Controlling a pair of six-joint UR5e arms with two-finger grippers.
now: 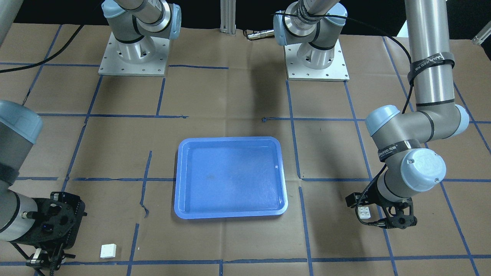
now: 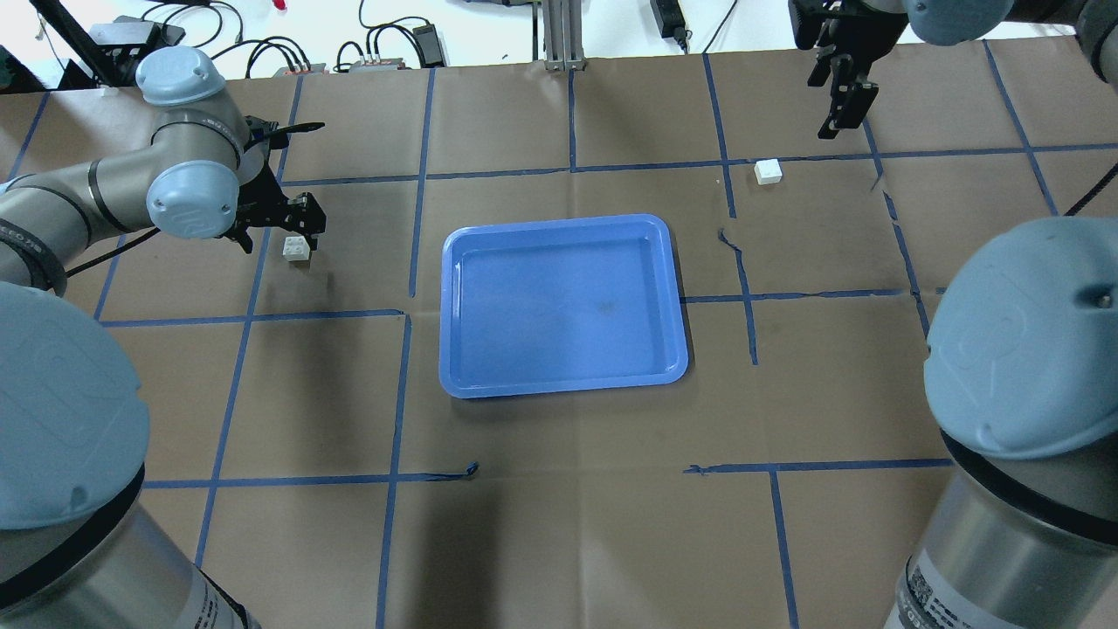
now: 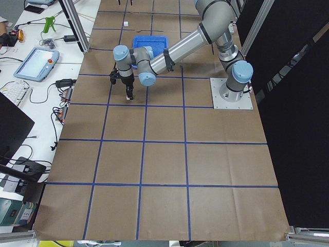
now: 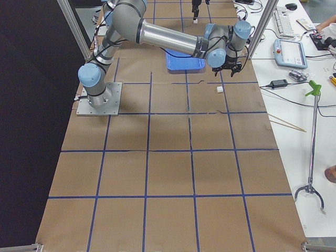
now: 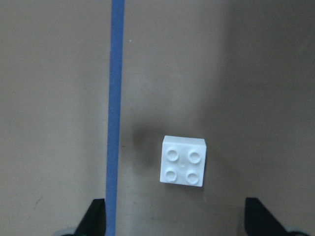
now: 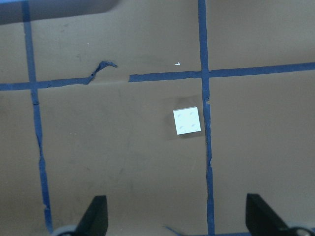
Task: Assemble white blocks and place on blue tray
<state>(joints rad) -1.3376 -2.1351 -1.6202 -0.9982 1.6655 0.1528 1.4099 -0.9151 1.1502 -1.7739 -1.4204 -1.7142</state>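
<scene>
- Centrally on the brown paper table cover point(image 2: 559, 524), which is marked into squares with blue tape lines point(image 2: 397, 393), lies the large rectangular blue plastic tray point(image 2: 559, 306) with rounded corners and a shallow raised rim.
- One small white square plastic brick point(image 5: 182, 161) rests stud-side up on the paper, well to the tray's side nearer the robot's left arm. Its four round studs are plain in the left wrist view, and it sits just beside a blue tape line.
- The left gripper point(image 5: 177, 225) hangs over this brick with its two black fingers point(image 5: 96, 221) spread wide. Neither finger touches the brick, which lies ahead of the tips.
- A second white plastic brick point(image 6: 187, 121) lies on the paper well apart from the tray's other side, close to a crossing of tape lines. Its studs show only faintly.
- The right gripper point(image 6: 178, 222) is held higher above that brick, jaws likewise spread and holding nothing.
- A black strap point(image 1: 431, 65) around the left arm's silver tube carries white lettering that reads roughly "WANJEED". A similar strap nearer the wrist adds small characters too fine to read.
</scene>
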